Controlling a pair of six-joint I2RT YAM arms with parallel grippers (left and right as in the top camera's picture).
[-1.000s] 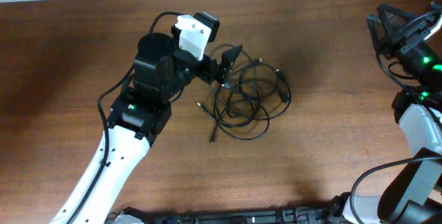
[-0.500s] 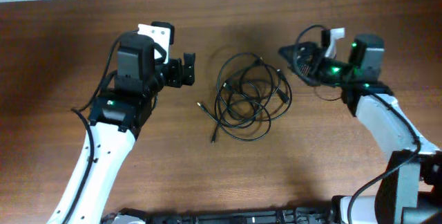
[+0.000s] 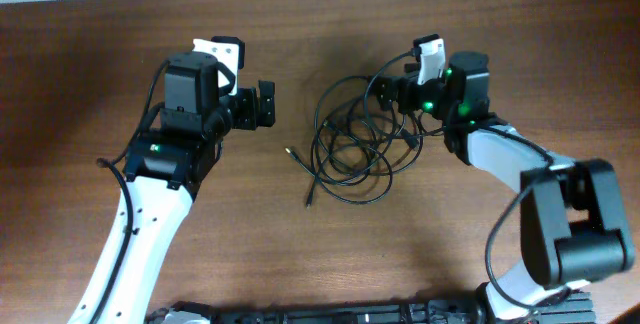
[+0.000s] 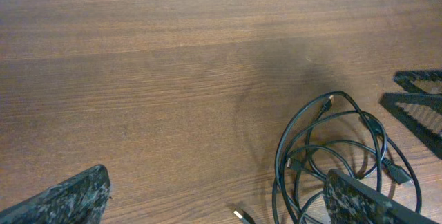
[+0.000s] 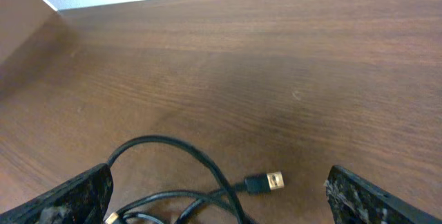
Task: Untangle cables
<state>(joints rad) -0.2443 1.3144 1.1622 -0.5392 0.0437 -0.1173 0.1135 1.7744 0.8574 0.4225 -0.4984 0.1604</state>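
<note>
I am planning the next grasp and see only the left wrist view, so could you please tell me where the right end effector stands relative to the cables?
Observer: Overhead, the right end effector sits at the upper right edge of the cable tangle.
Operator: Is it gripping anything?
Observer: No; its wrist view shows the fingers wide apart, a gold-tipped plug lying between them.
Operator: Any free ends outside my view?
Observer: Yes, overhead one loose end pokes out at the tangle's lower left.

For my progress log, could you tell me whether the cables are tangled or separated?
Tangled: the black cables lie in one heap of overlapping loops on the table.
</note>
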